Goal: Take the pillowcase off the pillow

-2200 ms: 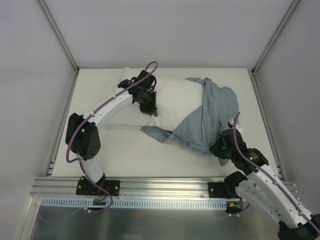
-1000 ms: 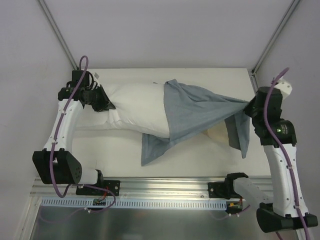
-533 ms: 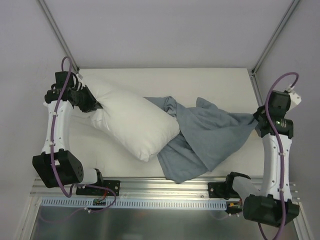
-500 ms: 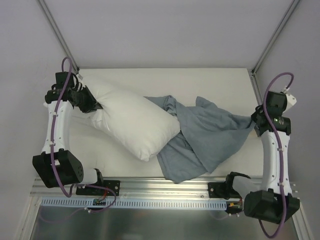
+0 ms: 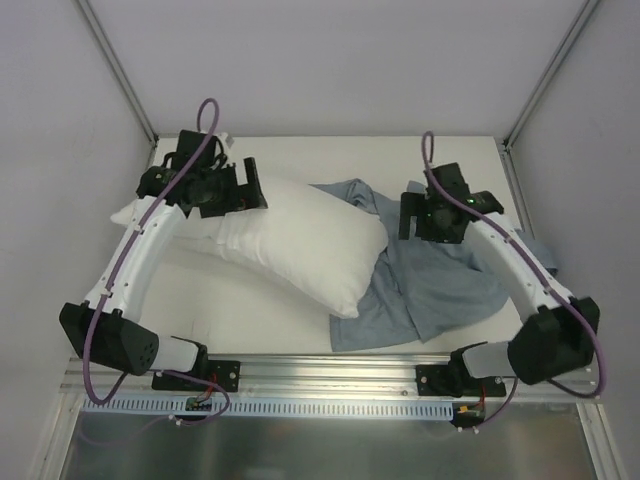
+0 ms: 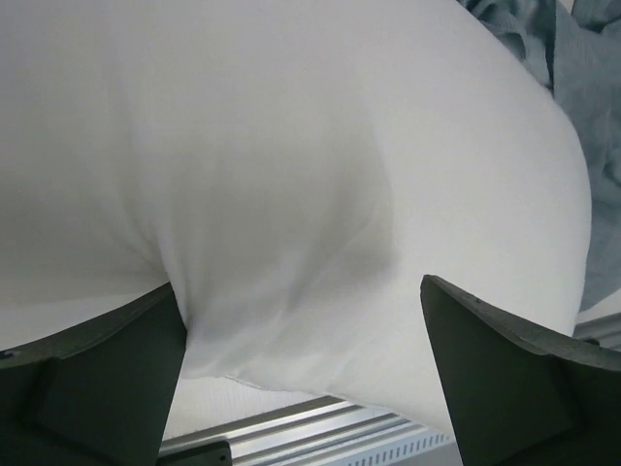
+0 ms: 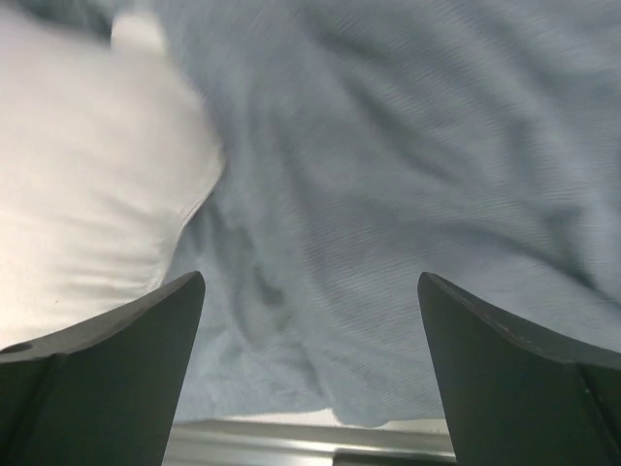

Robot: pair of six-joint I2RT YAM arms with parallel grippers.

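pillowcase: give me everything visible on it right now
The pillowcase is off the pillow, lying as a crumpled, soft grey-blue cloth heap on the table to the pillow's right. Only its plain face shows; no stripes are visible. It is creased and folded over itself. Its left edge meets the pillow's right end and seems to tuck slightly beneath it. The right tool hangs open above it, gripping nothing.
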